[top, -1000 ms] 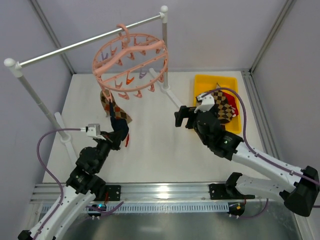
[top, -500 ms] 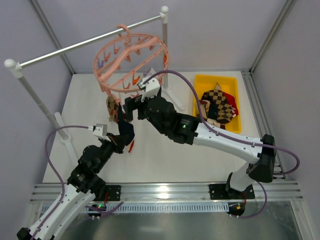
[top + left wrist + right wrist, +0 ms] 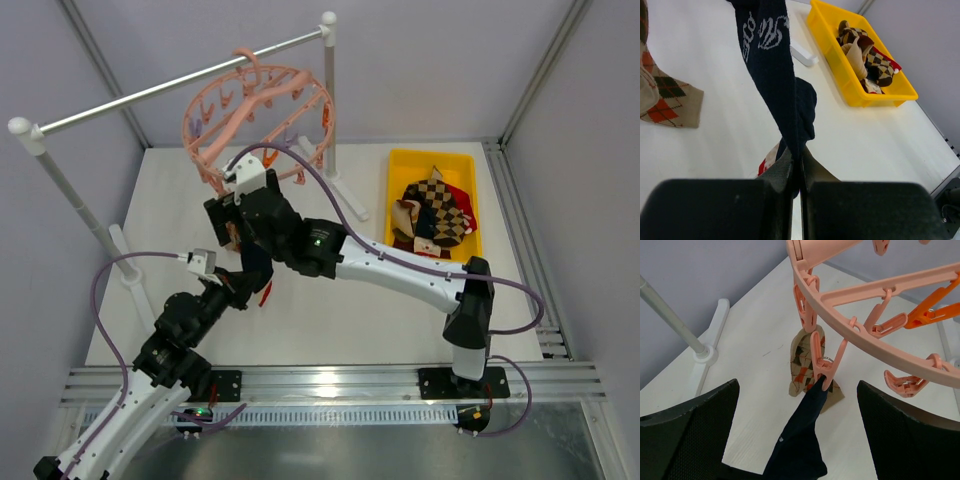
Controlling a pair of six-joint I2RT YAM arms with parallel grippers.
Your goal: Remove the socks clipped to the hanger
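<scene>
1. The left claw (image 3: 796,165) is clamped tight on the lower part of a navy sock (image 3: 772,75), and the fabric runs taut from the pinch up and away.
2. The right claw (image 3: 797,385) stands wide apart and holds nothing. It sits under the near-left rim of the pink hanger (image 3: 875,290), with one finger either side of the hanging sock.
3. Between those fingers, a pink clip (image 3: 822,360) grips the top of the navy sock, so this sock is not yet off the hanger.
4. Just behind it, a tan argyle sock (image 3: 802,365) hangs from a neighbouring clip. I cannot tell whether its toe touches the table (image 3: 715,150).
5. The hanger hooks over a grey rail (image 3: 150,95) at the far left. Far to the right, a yellow bin (image 3: 855,95) already holds several socks (image 3: 860,50).
6. Risks, as I judge them:
   - If the left claw pulls before the clip is opened, it could tilt or swing the hanger, or lift its hook off the rail.
   - The thin pinch could let the sock slip out.
   - The wide right fingers could close on the ring or the wrong clip, or knock the argyle sock.
7. The navy sock carries white woven lettering (image 3: 762,32), which I cannot read from this angle. No other writing or brand shows.
</scene>
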